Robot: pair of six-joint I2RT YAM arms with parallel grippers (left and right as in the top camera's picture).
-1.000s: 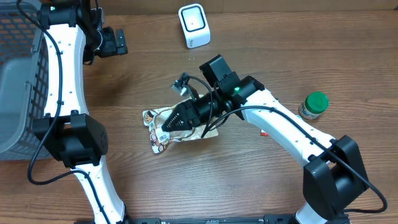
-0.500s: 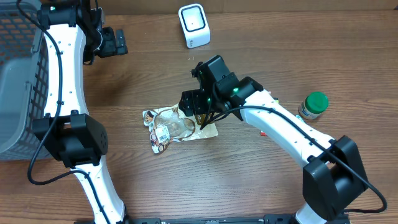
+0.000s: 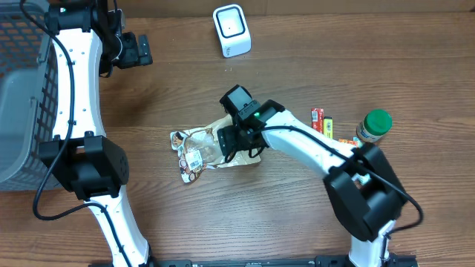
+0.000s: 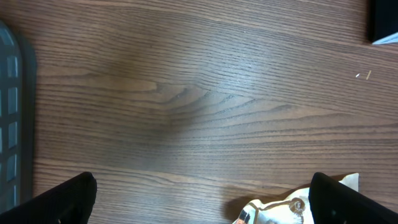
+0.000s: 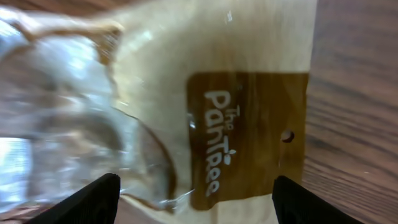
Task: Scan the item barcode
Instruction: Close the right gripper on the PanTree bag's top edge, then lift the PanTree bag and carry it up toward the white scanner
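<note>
Your snack bag point(image 3: 200, 152) lay flat on the wooden table point(image 3: 297, 222), near the middle. A small white sticker point(image 3: 194, 161) showed on its top side, by the left end.

Your right gripper point(image 3: 231, 141) was just over the bag's right end, pointing down at it. In the right wrist view its two fingers point(image 5: 102, 199) stood wide apart, and the bag was spread out under them (you could read "The PanTree" on its brown patch). They were not pinching the bag. I could not tell if the tips touched it.

Your left gripper point(image 3: 137, 50) was up at the far left, near the basket point(image 3: 30, 44) and well apart from the bag. Its fingers stood wide apart too, with bare wood and a corner of the bag showing between them.

The white scanner point(image 3: 231, 30) sat at the far edge of the table, well apart from the bag. A jar point(image 3: 375, 124) with a green lid stood off to the right.
</note>
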